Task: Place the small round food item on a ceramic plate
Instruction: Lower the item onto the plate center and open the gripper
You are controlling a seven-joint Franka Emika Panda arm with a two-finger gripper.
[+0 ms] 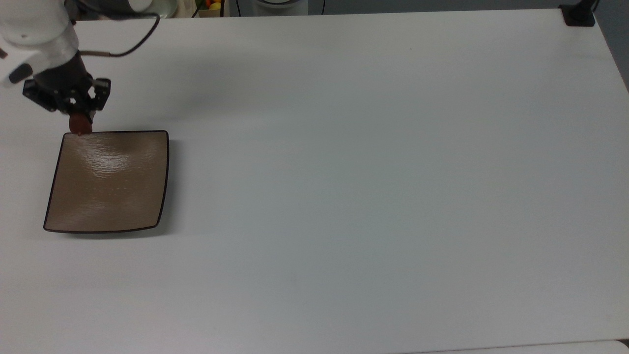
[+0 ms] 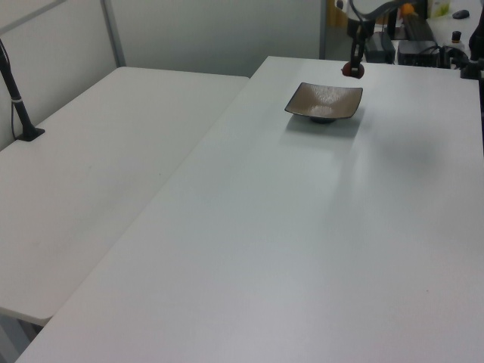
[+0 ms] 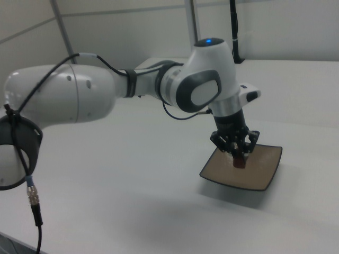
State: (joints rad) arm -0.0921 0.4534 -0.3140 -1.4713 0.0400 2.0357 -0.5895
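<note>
Wide matte white desk (image 1: 373, 187), smooth, bare apart from one dish. White glossy arm (image 3: 132, 90) with rounded shells and a thin black cable. Square plate (image 1: 107, 182) sits toward the top view's left: glossy tan-brown ceramic, thin dark rim, slightly curved sides, nothing in it. Black end effector (image 1: 78, 119) points down, closed on the food item (image 1: 80, 125), a small dark reddish-brown rounded lump, shiny. In the top view the lump is at the plate's upper-left corner; in the left view it's held in the air just behind the plate's far edge.
</note>
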